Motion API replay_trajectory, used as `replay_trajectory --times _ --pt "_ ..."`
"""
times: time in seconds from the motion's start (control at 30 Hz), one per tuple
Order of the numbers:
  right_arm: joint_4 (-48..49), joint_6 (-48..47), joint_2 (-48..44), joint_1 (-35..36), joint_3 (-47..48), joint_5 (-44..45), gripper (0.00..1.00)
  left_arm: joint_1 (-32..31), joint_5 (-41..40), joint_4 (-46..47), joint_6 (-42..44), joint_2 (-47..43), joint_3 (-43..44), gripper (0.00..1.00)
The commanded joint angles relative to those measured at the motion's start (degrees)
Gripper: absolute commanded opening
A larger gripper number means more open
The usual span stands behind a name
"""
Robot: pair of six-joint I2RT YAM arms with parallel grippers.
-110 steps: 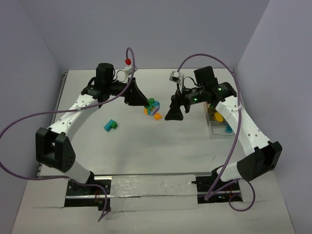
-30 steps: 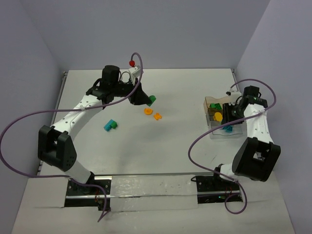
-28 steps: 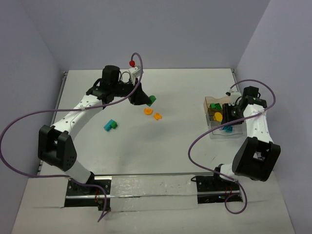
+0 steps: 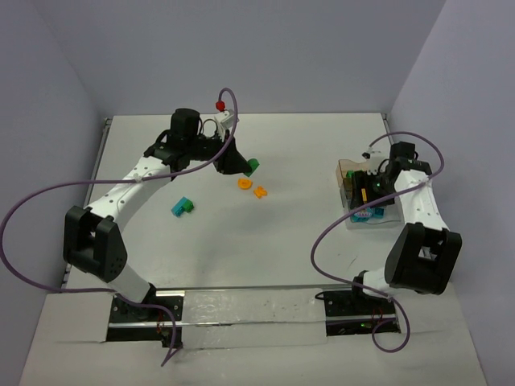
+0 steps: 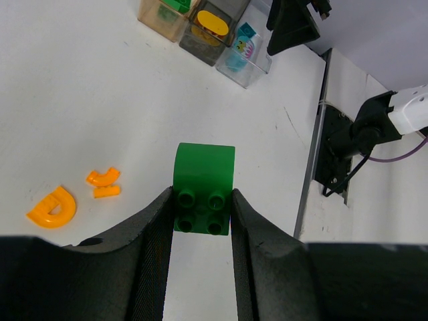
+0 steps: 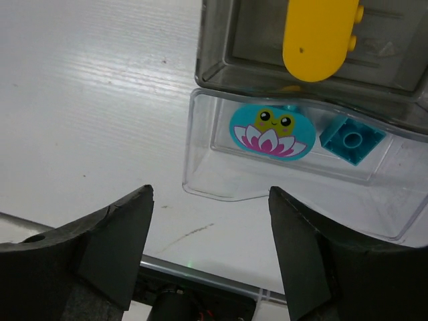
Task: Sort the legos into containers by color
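We have the left gripper (image 5: 202, 204) clamped narrowly on a green square plastic brick (image 5: 204, 170). Its studs face the wrist camera, and it is carried clear of the white table (image 4: 306, 241) in the upper middle of the overhead frame. Our right gripper (image 6: 208, 231) hangs with its jaws spread wide and nothing between them. It is over the clear plastic box (image 6: 221, 180) at the right of the overhead frame. In that box lie a teal round piece with a frog picture (image 6: 271, 130) and a teal square brick (image 6: 352, 139). The adjoining smoky box (image 6: 221, 47) holds a yellow oblong piece (image 6: 319, 33), and the tan-brown box (image 5: 157, 13) beyond it shows something green inside. Loose on the table lie one orange curved piece (image 4: 245, 183), a second orange piece (image 4: 260, 191) just beside it, and a teal blocky brick (image 4: 183, 207) to their lower left.

We judge the step in hand to be carrying the green square plastic brick to the tan-brown box. That means crossing to the right of the frame, and the right gripper should come over and take the brick from the left one first.
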Motion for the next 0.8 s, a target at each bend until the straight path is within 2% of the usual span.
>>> replay_trajectory --times 0.0,0.13,0.2,0.33,0.43,0.53,0.77 --pt "-3.94 0.0 -5.17 0.5 9.47 -9.03 0.81 -0.35 4.19 3.26 -1.97 -1.79 0.97 0.0" --pt "-6.99 0.64 -6.28 1.52 18.09 -25.84 0.98 -0.35 12.55 4.5 -1.82 -2.17 -0.2 0.0" --pt "-9.35 0.46 -4.42 5.69 21.3 -32.94 1.0 -0.35 17.87 4.49 -0.03 -2.43 -0.87 0.01" --pt "-9.44 0.53 -1.24 15.83 24.63 -39.89 1.0 -0.46 28.07 3.4 2.84 -2.57 -1.91 0.05" --pt "-5.36 3.73 0.24 23.41 24.45 -40.6 1.0 -1.33 29.13 0.64 6.86 -2.52 -1.38 0.05" --pt "-2.67 6.16 2.33 27.92 25.07 -40.86 0.99 -2.38 28.4 -5.61 12.03 -2.11 -0.25 0.05" --pt "-6.29 4.43 6.89 35.8 30.24 -42.01 0.98 -4.72 27.29 -16.18 21.71 -0.32 1.62 0.05"
